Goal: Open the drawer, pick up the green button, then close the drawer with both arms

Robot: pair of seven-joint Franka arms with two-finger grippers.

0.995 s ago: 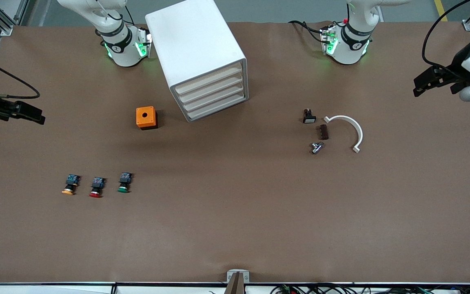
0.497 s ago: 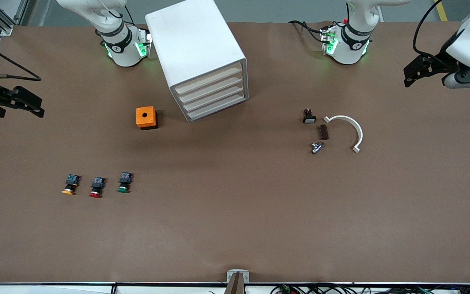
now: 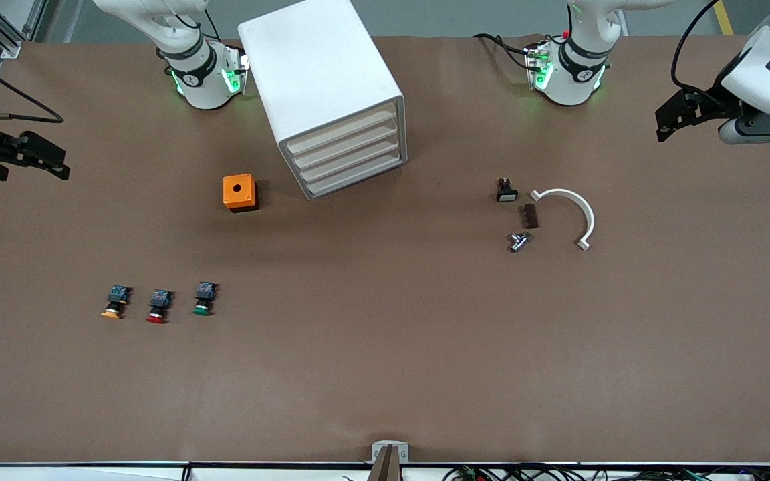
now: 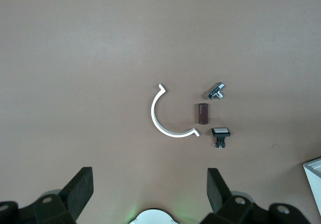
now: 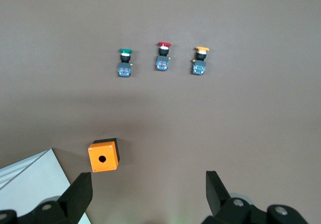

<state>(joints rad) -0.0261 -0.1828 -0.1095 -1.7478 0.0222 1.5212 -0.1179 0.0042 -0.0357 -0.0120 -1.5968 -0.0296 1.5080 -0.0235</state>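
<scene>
You have both grippers empty with fingers spread, the left gripper [image 3: 667, 120] and right gripper [image 3: 47, 157] over opposite tabletop ends, the green button [image 3: 203, 298] untouched.

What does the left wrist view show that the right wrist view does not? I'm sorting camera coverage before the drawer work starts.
Only the left wrist view: the white curved plastic bracket, the small brown block, the small silver metal fitting, the black switch with a white rectangular face, and the open left claw.

Only the right wrist view: the green-capped push button, the red-capped push button, the orange-capped push button, the orange square box with a round hole, and the open right claw.

Both: the brown table and a corner of the white drawer cabinet.
</scene>
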